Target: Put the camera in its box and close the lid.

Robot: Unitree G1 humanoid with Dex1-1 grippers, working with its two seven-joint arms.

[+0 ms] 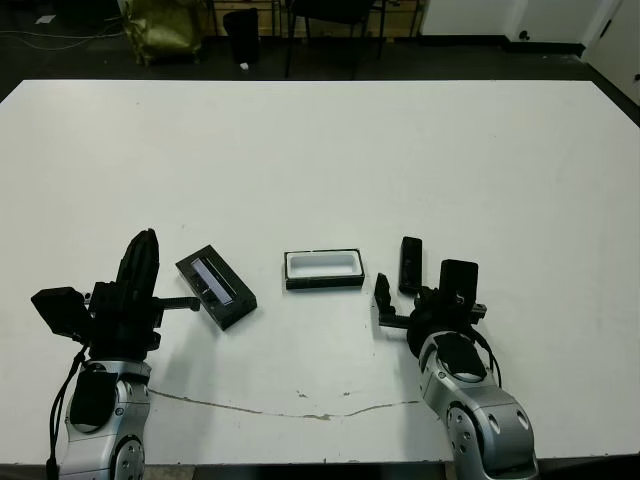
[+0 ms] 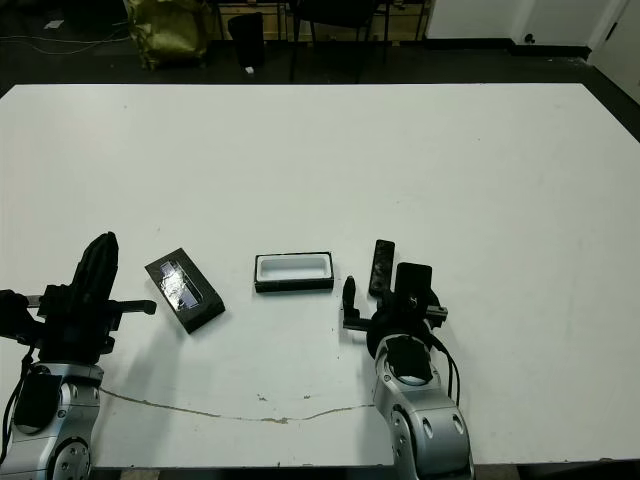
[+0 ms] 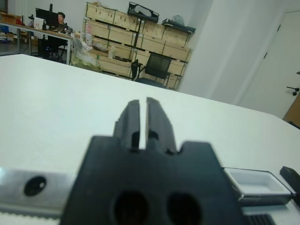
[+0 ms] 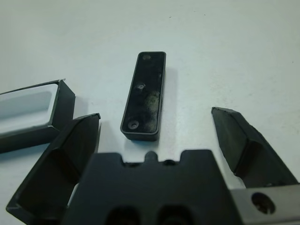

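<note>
A white table [image 1: 320,150] fills most of the room's near side, its front marked by a thin dark crack-like line [image 1: 300,408]. Beyond its far edge stand a black chair [image 3: 157,69], a dark bin [image 1: 240,35] and a yellowish bag [image 1: 165,25]. Wooden crates [image 3: 136,40] line the wall, and a person [image 3: 60,21] sits at a distant desk.

No readable text, label, brand or number shows on anything in these views.

place: lab or workshop showing | wooden crates [image 3: 140,40] lining shelves | office chair [image 3: 157,68] standing | person [image 3: 60,21] sitting at desk | white table [image 1: 320,150] filling foreground
</note>
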